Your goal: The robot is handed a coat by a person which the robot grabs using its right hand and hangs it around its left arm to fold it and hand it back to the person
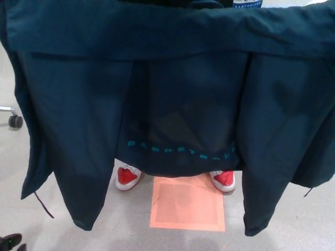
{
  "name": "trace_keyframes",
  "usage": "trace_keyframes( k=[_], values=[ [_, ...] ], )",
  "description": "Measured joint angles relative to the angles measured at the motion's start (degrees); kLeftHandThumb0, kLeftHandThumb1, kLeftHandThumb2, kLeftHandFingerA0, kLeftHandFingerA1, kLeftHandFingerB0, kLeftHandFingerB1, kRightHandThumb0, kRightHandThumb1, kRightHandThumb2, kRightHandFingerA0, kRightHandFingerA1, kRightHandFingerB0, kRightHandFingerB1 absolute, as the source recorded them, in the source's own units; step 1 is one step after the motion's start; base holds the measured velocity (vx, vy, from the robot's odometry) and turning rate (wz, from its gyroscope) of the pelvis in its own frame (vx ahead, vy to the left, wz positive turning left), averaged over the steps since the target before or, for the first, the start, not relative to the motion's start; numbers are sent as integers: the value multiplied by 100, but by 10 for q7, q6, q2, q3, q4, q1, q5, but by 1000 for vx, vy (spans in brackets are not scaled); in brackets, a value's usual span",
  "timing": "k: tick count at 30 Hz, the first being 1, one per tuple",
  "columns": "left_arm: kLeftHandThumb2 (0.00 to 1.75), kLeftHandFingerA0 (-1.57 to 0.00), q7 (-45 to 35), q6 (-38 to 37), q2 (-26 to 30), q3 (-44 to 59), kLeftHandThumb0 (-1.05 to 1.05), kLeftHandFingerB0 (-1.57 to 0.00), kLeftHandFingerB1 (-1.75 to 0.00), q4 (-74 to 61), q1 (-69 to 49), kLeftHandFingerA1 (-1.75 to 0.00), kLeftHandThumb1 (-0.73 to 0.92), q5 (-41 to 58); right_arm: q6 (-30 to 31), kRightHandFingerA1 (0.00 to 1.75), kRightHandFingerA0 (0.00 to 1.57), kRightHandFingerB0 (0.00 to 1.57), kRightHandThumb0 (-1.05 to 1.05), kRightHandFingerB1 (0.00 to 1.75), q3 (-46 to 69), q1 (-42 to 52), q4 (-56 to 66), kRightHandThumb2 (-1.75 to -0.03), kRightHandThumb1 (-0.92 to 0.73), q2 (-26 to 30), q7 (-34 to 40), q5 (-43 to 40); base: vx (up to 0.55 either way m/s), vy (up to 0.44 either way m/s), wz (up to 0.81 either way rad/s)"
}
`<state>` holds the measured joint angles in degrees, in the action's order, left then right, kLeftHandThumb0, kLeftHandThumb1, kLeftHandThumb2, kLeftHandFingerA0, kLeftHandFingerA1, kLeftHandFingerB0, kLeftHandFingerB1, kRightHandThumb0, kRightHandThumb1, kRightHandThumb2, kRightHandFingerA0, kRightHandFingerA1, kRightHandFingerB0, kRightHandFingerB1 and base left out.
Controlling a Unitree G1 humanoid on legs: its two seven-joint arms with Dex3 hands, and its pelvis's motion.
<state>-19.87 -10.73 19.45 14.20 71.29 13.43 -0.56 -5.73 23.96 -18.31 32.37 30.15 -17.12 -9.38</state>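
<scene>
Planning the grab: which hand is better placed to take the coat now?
That can't be settled from this view. A black shape in the bottom left corner, probably the left hand, sits just below the hanging edge of the coat. The right hand is out of view, so its position cannot be judged.

A row of widely spaced teal capital letters (pixel 180 148) runs across the lower part of the dark coat (pixel 172 78), and appears to read "BASKETBALL", though the letters are dim. At the top edge, a blue and white label (pixel 247 3) carries print too small to read.
</scene>
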Motion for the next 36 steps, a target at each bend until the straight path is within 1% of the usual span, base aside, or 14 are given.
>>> trace_keyframes(
  k=[4,5,6,7,11,13,14,15,22,26,27,29,30,36],
  values=[
    [114,0,-4,0,1,4,-33,0,-48,-2,6,-48,63,2,22,49,0,0,-39,49,-11,-95,8,-98,-35,33,-1,-15,0,0,0],
    [67,-19,-5,0,2,5,-62,-17,-32,-2,7,-34,90,3,28,49,0,0,-39,48,-16,-119,8,-99,-35,42,-2,-18,0,0,0],
    [67,-19,-6,1,3,6,-62,-17,-32,-2,8,-34,90,4,37,49,0,0,-39,48,-27,-146,8,-99,-35,54,-5,-20,0,0,0],
    [67,-20,-7,1,3,7,-62,-17,-33,-2,9,-34,90,5,45,30,10,11,-93,25,-37,-169,7,-81,-65,65,-8,-20,0,0,0],
    [67,-19,-9,2,4,10,-61,-16,-32,-4,14,-34,91,10,79,41,7,9,-85,23,-102,-263,-11,-98,-61,104,-26,-17,0,0,0],
    [67,-20,-11,2,6,11,-61,-17,-33,-5,16,-35,90,12,97,32,17,8,-81,22,-145,-309,-30,-64,-71,113,-39,-11,0,0,0],
    [114,0,-12,2,6,12,-34,0,-48,-6,17,-48,63,14,105,32,16,9,-80,21,-174,-334,-45,-66,-70,113,-47,-5,0,0,0],
    [113,0,-13,2,6,12,-34,0,-48,-6,18,-48,62,15,109,32,7,6,-86,19,-191,-346,-54,-100,-65,113,-52,-1,0,0,0],
    [113,0,-19,2,6,16,-34,0,-48,-8,19,-47,60,19,140,11,0,0,-90,9,-359,-457,-172,-104,-65,103,-110,47,0,0,0],
    [113,0,-20,3,6,18,-34,-1,-48,-8,20,-47,59,20,150,10,0,0,-89,15,-440,-511,-248,-63,-74,91,-146,74,0,0,0],
    [113,0,-20,3,6,19,-35,-1,-49,-8,20,-47,59,20,153,9,0,0,-88,10,-457,-525,-270,-98,-58,86,-156,79,0,0,0],
    [71,-15,-21,3,6,21,-68,-10,-30,-8,21,-33,92,20,158,12,0,0,-84,11,-493,-554,-316,-95,-56,75,-176,93,0,0,0],
    [114,0,-22,3,6,22,-35,-1,-49,-8,21,-48,60,21,161,13,0,0,-84,12,-508,-565,-335,-95,-55,70,-185,98,0,0,0],
    [112,0,-26,3,6,25,-35,0,-48,-9,21,-47,58,25,174,5,0,0,-94,0,-578,-628,-474,-96,-56,28,-239,126,0,0,0]
  ],
)
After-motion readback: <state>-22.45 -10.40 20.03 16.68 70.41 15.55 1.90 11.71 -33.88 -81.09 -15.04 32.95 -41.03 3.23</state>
